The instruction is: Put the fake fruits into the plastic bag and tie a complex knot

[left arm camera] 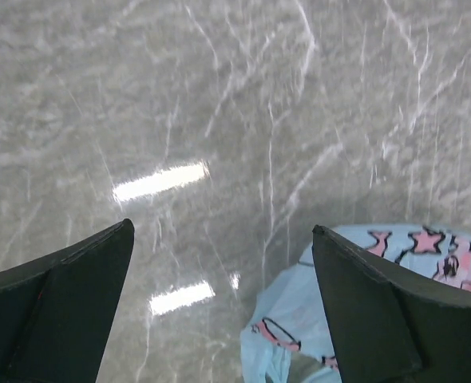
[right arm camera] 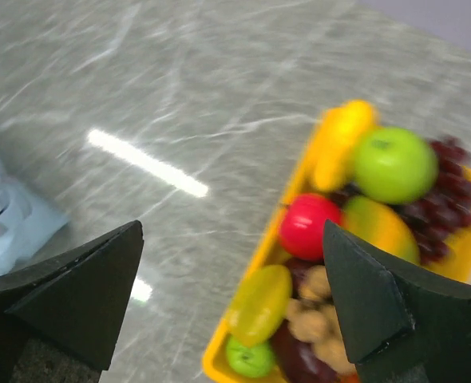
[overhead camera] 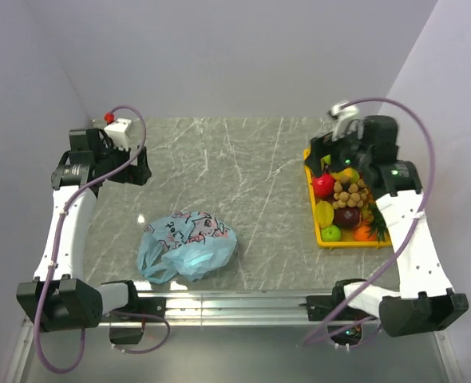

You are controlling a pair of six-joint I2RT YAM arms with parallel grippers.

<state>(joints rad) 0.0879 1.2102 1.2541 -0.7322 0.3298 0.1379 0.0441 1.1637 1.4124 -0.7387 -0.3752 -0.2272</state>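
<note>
Grey veined marble table (overhead camera: 243, 159), yellow tray (overhead camera: 339, 244) at its right side, pale walls (overhead camera: 219, 56) behind

- I see a grey marbled tabletop (overhead camera: 243, 159), glossy, with streaks of light reflected in it.
- The plastic bag (overhead camera: 188, 243) lies crumpled near the front edge, left of centre.
- A yellow tray (overhead camera: 311, 199) holding the fake fruits (overhead camera: 347, 195) sits on the right side, well apart from the bag.

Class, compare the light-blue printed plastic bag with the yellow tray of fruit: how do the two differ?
The crinkly light-blue plastic bag is soft and crumpled; the yellow rectangular tray is rigid and flat. The bag lies near-left; the tray sits at the right. The tray is heaped with fruit; none shows in the bag. Both rest on the grey marbled table.
</note>
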